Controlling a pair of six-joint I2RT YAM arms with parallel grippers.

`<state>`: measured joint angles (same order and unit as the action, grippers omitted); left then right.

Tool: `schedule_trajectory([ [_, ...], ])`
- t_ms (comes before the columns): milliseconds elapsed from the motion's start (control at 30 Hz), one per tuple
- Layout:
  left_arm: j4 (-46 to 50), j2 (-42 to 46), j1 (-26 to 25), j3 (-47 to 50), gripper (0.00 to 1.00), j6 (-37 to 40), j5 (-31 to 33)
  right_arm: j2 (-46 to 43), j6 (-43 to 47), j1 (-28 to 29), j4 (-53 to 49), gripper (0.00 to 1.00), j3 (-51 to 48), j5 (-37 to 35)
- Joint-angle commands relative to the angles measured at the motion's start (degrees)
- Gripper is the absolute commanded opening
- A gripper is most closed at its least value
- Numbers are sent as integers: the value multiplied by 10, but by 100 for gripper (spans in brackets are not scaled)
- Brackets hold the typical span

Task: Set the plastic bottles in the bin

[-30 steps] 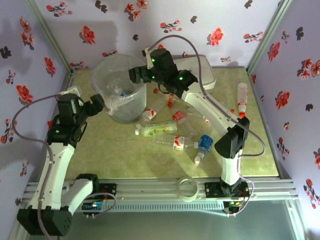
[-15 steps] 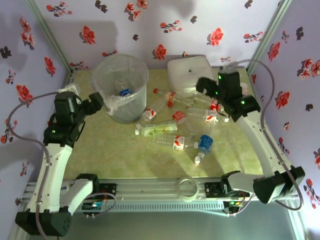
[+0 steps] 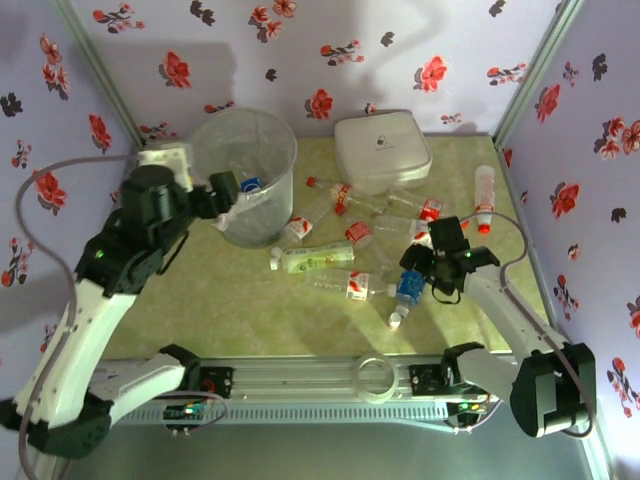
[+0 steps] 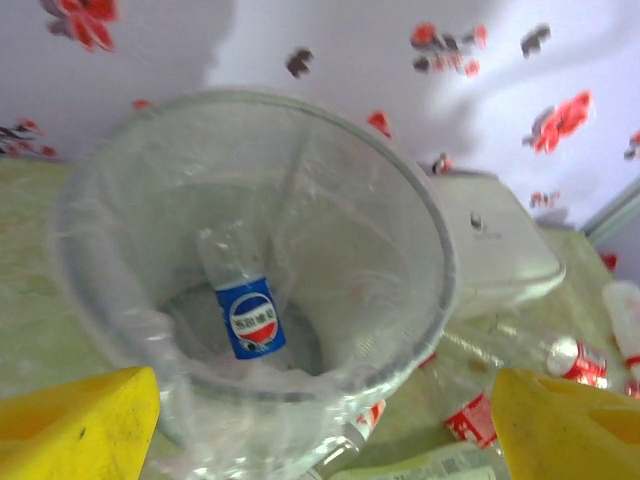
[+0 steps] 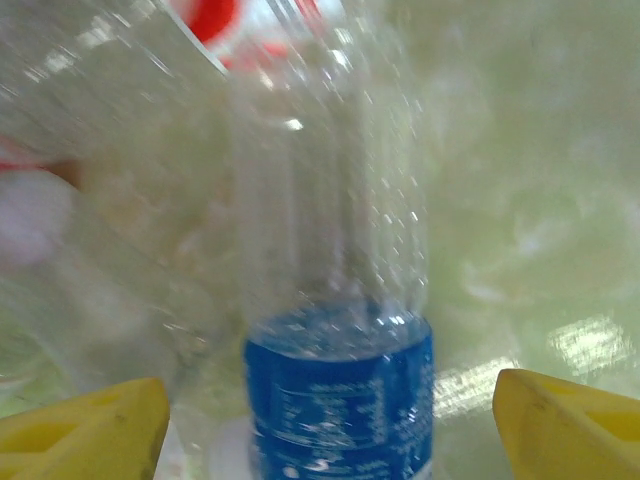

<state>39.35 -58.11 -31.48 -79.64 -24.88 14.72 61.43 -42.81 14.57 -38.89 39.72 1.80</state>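
Change: right gripper [image 3: 413,276] had moved from beside the white box [image 3: 382,148] down to the loose bottles [image 3: 312,258] right of the bin [image 3: 262,215]. Left gripper [image 3: 222,189] had closed in on the bin's rim.
Right: fingers wide apart, straddling a blue-label bottle [image 5: 338,400], not clamped.
Left: fingers apart, empty.
Another bottle [image 4: 249,318] lay inside the bin.

Pale lilac walls [image 3: 470,40] printed with red and dark flowers enclose a yellow-green marbled table [image 3: 230,310]; metal posts [image 3: 530,75] stand in the back corners
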Motion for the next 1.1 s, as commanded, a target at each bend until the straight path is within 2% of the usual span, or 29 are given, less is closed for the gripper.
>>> schedule_trajectory([
  [0,-28,-52,-55,-14,87,18,33,-23,-29,3,13,86,-21,21],
  [133,-76,-116,-110,-27,88,22,31,-25,-31,3,21,88,-40,27],
  [300,-97,-147,-118,-26,89,13,10,1,-30,3,59,89,-61,35],
  [567,-105,-130,-120,4,89,16,7,66,-10,-3,100,83,-63,33],
  [667,-109,-134,-120,5,89,15,7,79,7,-9,94,78,-58,24],
  [867,-120,-155,-120,-6,89,11,-2,35,43,-10,17,68,-20,-37],
  [1067,-141,-168,-120,-14,89,13,-15,-22,80,-12,-69,63,36,-94],
])
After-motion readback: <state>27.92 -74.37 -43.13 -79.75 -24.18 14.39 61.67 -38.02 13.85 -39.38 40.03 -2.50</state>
